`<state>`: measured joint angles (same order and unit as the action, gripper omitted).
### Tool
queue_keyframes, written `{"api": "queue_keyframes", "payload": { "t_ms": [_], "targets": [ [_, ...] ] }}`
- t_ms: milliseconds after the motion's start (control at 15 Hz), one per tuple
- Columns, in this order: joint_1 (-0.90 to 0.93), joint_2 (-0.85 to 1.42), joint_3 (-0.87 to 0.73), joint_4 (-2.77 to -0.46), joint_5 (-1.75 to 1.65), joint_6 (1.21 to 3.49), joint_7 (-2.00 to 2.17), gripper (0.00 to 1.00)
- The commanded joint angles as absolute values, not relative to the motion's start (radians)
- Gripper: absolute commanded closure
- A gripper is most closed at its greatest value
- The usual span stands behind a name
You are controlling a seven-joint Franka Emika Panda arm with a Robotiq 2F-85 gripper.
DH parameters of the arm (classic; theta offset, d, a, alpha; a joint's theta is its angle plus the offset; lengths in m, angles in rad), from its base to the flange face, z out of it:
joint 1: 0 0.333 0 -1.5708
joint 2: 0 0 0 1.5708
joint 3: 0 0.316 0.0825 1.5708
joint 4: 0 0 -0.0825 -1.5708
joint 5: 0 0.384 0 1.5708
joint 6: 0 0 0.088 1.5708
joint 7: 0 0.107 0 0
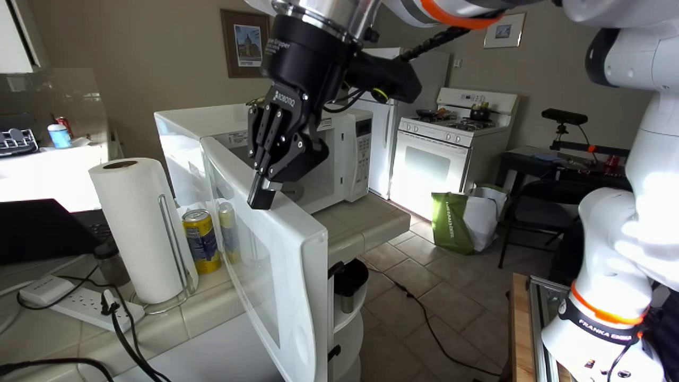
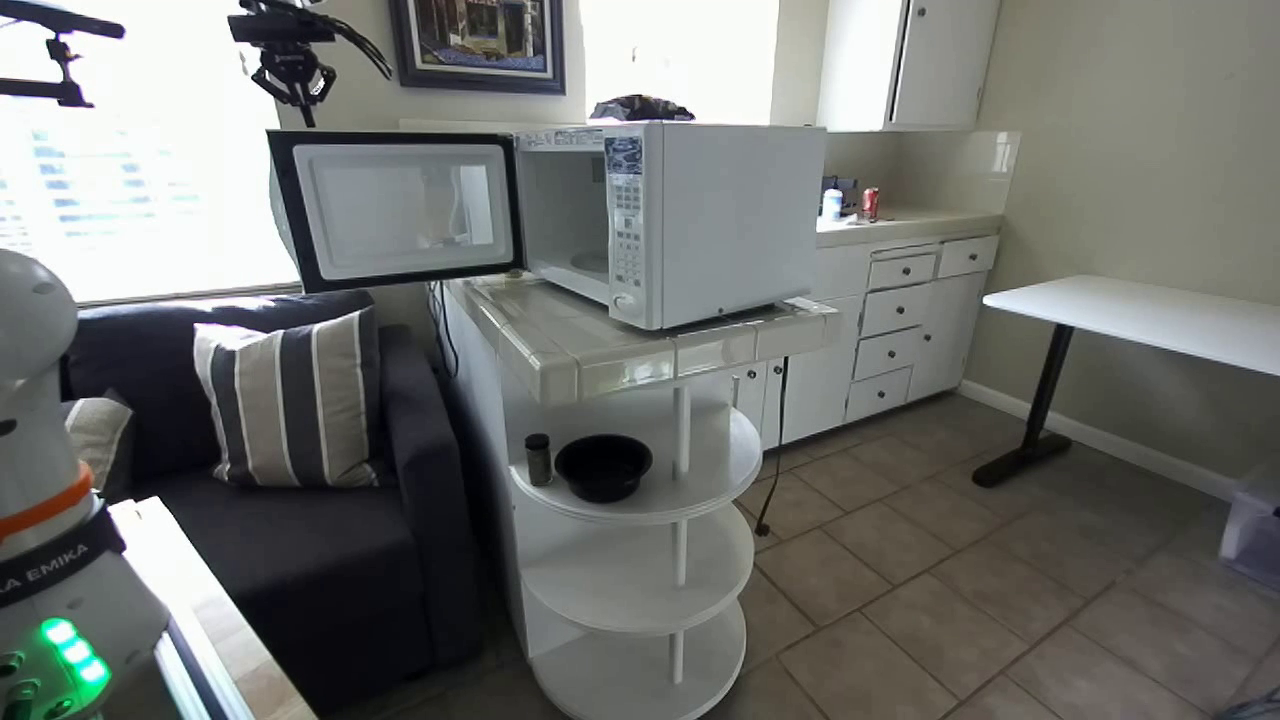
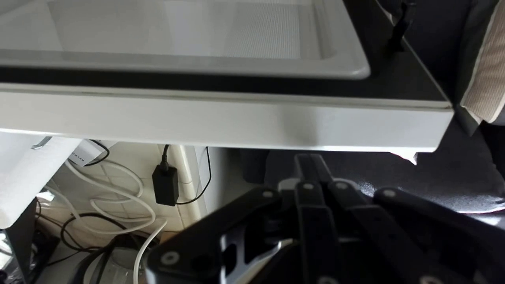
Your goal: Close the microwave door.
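The microwave door is a white panel with a grey window, and it stands wide open in both exterior views (image 1: pixel 297 249) (image 2: pixel 400 210). In the wrist view its white top edge (image 3: pixel 221 122) crosses the picture. The white microwave (image 2: pixel 740 220) sits on the tiled counter with its cavity exposed. My gripper (image 1: pixel 261 199) is shut and empty, pointing down at the door's top edge. It also shows above the door in an exterior view (image 2: pixel 308 115). In the wrist view the joined fingertips (image 3: pixel 311 157) lie at the door's outer side; I cannot tell whether they touch it.
Behind the door's outer face stand a paper towel roll (image 1: pixel 140 228), a yellow can (image 1: pixel 201 241) and a power strip (image 1: pixel 85 307) with cables. A dark sofa (image 2: pixel 270 560) is beside the counter. Round shelves under the counter's end hold a black bowl (image 2: pixel 603 468).
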<state>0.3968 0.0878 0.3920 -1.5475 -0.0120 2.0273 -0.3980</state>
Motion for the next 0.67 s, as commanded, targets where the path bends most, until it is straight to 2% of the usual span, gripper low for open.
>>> {"api": "queue_keyframes", "payload": {
  "t_ms": [0, 600],
  "targets": [
    [0.387, 0.093, 0.392, -1.547, 0.025, 2.0, -0.432, 1.0],
    [0.375, 0.067, 0.378, -1.547, 0.009, 1.836, -0.408, 1.0]
  ]
}}
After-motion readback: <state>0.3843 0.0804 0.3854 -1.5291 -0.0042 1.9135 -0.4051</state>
